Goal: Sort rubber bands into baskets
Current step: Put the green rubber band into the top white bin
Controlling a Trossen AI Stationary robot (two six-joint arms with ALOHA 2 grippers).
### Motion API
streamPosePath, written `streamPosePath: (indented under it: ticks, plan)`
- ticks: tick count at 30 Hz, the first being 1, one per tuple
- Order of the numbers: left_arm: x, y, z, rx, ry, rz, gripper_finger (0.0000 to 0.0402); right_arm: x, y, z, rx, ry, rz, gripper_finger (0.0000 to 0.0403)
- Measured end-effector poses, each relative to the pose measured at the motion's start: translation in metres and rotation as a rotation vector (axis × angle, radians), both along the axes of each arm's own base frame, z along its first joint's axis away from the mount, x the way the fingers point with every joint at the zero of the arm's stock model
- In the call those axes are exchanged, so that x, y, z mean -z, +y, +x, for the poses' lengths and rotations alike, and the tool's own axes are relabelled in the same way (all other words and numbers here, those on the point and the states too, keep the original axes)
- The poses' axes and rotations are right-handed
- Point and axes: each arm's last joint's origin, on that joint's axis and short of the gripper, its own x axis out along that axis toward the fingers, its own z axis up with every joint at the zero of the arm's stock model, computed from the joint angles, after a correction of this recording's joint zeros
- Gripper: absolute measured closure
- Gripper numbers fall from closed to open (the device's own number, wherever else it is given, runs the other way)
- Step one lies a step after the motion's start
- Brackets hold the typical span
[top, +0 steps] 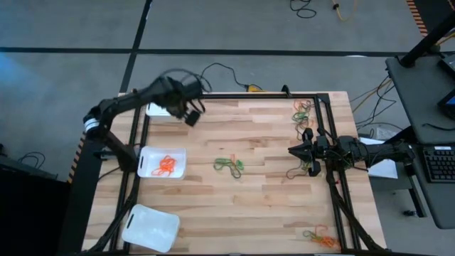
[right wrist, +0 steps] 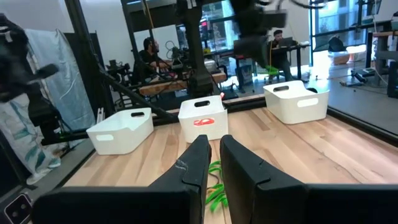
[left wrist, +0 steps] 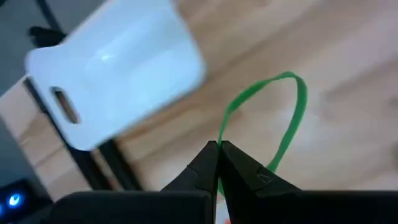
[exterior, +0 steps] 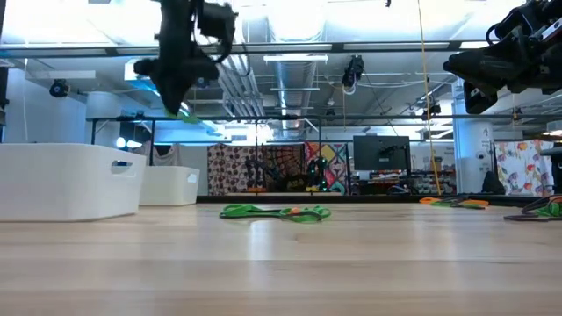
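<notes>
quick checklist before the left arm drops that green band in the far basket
1. Grip: left gripper is shut on the green rubber band, whose loop hangs free of the fingers: ok.
2. Position over target: in the high view the left gripper is beside the far basket, not over it: not ok.
3. Height: gripper is well above the table in the low view: ok.
4. Far basket contents: cannot tell.
5. Middle basket holds orange bands, so avoid it: ok.
6. Right gripper waits at the table's right side, away from the drop: ok.
</notes>
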Motion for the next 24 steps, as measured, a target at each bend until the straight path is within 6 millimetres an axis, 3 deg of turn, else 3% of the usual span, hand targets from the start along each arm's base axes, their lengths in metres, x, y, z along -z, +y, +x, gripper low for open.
streamPosePath:
  ticks: [6, 9, 16, 24]
  plan:
    - [0.018, 0.071, -0.04, -0.149, 0.08, -0.046, 0.0402, 0.0, 0.0, 0.0, 0.0, 0.0, 0.0, 0.0369]
    - [0.032, 0.095, -0.055, -0.187, 0.11, -0.074, 0.0402, 0.0, 0.0, 0.0, 0.0, 0.0, 0.0, 0.0369]
    - [0.067, 0.124, -0.068, -0.157, 0.183, -0.161, 0.0402, 0.0, 0.0, 0.0, 0.0, 0.0, 0.0, 0.0369]
    - [0.095, 0.137, -0.065, -0.113, 0.237, -0.23, 0.0401, 0.0, 0.0, 0.0, 0.0, 0.0, 0.0, 0.0369]
